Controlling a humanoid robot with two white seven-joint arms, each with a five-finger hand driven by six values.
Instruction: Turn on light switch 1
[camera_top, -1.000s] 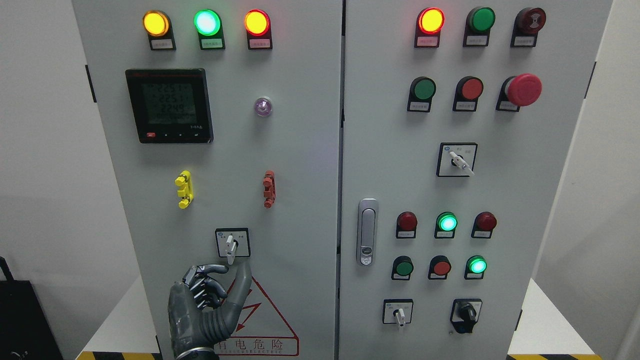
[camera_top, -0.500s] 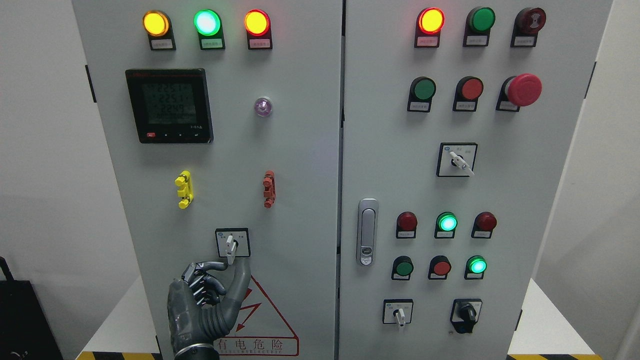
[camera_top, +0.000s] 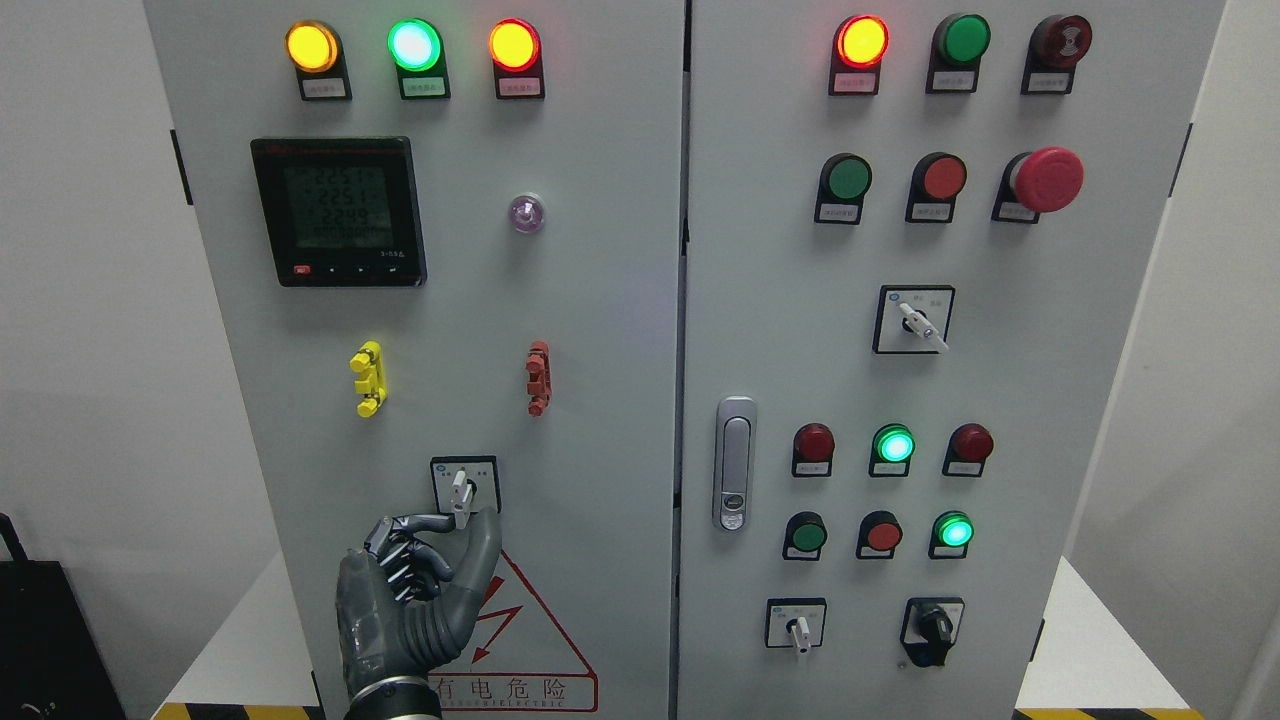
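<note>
A: Reaching up from the lower edge, the left hand is seen against the cabinet. How are the fingers set?

B: The fingers are curled inward, the index stretched toward the white lever of the switch; the thumb is raised just below that lever. The lever's lower tip is met or nearly met by index and thumb; firm contact cannot be told. Nothing is clearly gripped.

A: Where is the switch placed?

B: Directly above the fingertips, in a black-framed square. Its lever is pointed roughly straight down.

A: What else is noted near the hand?

B: A warning triangle is partly covered by the palm, to its right. Above the switch, a yellow clip and a red clip are fixed; higher up, a meter. Well to the right, a door handle is mounted.

A: The right hand?

B: Not seen.
</note>
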